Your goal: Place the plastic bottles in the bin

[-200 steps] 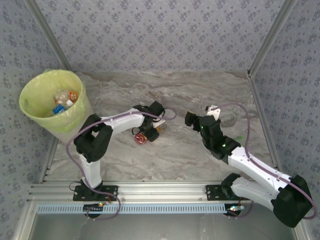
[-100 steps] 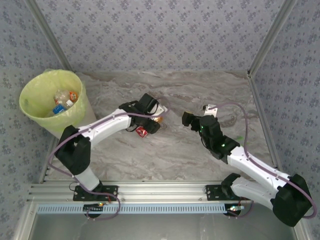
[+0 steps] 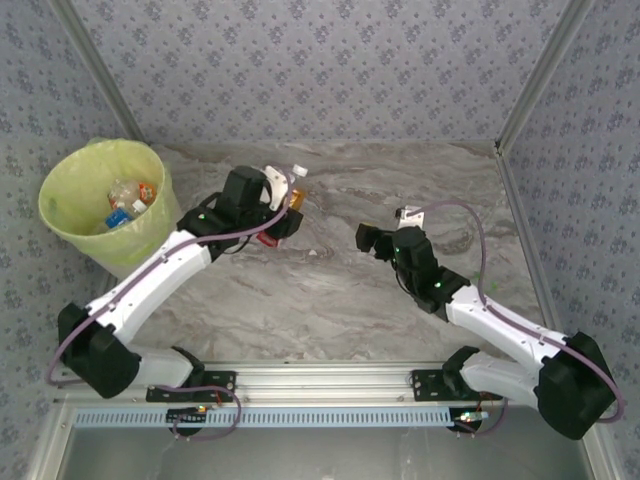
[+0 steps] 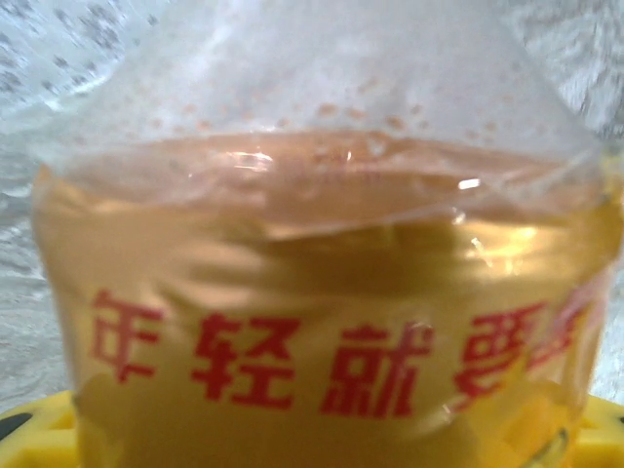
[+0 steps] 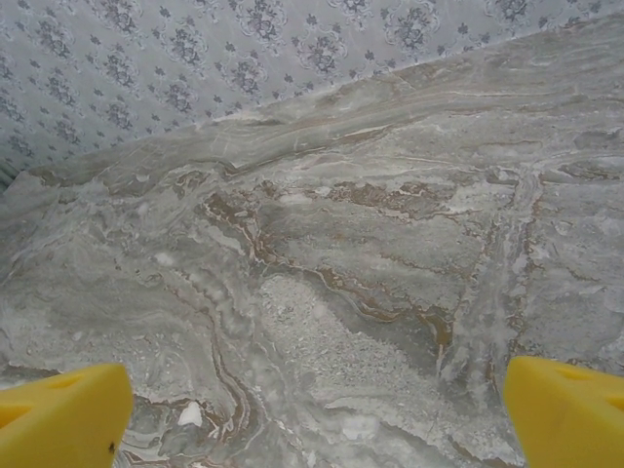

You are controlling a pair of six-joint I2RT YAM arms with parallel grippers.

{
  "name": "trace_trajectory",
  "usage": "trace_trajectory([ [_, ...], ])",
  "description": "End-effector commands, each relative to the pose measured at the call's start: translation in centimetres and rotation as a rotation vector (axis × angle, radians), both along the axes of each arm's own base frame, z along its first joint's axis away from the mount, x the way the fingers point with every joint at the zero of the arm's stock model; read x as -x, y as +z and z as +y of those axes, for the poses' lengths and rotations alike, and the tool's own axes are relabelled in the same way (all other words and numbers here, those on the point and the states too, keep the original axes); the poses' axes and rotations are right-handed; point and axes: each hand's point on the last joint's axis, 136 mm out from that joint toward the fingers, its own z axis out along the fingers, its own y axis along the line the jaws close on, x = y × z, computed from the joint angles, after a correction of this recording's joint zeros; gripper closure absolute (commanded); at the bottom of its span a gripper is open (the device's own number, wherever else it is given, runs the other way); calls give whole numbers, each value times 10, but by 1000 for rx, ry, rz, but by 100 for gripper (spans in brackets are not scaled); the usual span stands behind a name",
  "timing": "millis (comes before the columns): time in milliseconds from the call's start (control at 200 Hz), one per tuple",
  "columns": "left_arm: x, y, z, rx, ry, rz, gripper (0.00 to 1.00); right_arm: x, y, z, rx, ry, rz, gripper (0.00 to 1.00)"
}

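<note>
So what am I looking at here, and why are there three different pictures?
Two robot arms are bolted to a marble-look table. The overhead picture comes from a fixed camera above and behind them; the other two come from small cameras on each wrist. The left gripper is closed on a bottle of orange drink, seen in the close-up with red lettering. The right gripper is open and empty, its yellow fingertips over bare tabletop. In the green-lined bin lie other bottles.

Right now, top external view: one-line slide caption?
Left gripper holds a plastic bottle short of the lime-lined bin; right gripper hangs open above the marble table.
</note>
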Motion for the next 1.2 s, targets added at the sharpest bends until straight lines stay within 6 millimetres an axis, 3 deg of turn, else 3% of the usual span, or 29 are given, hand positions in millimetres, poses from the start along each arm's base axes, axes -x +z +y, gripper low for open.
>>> trace_trajectory([
  [0, -6, 48, 13, 79, 79, -119, 51, -9, 25, 14, -29, 30, -60, 0],
  [175, -12, 103, 42, 100, 196, -273, 52, -14, 26, 24, -30, 51, -57, 0],
  [340, -18, 167, 77, 88, 349, -461, 52, -17, 25, 31, -16, 64, -47, 0],
  [445, -23, 202, 121, 63, 546, -523, 50, -18, 25, 35, -8, 71, -46, 0],
  [550, -27, 216, 169, 32, 726, -522, 51, -18, 27, 37, -4, 74, -48, 0],
  [695, -24, 220, 222, 42, 882, -512, 51, -18, 27, 36, 11, 71, -43, 0],
  [885, -14, 199, 281, 54, 1078, -447, 51, -18, 25, 36, 14, 67, -37, 0],
  [1059, -11, 172, 312, 124, 1177, -372, 52, -17, 25, 36, 20, 65, -32, 0],
  [1194, -14, 148, 323, 215, 1209, -289, 52, -16, 26, 35, 23, 62, -32, 0],
])
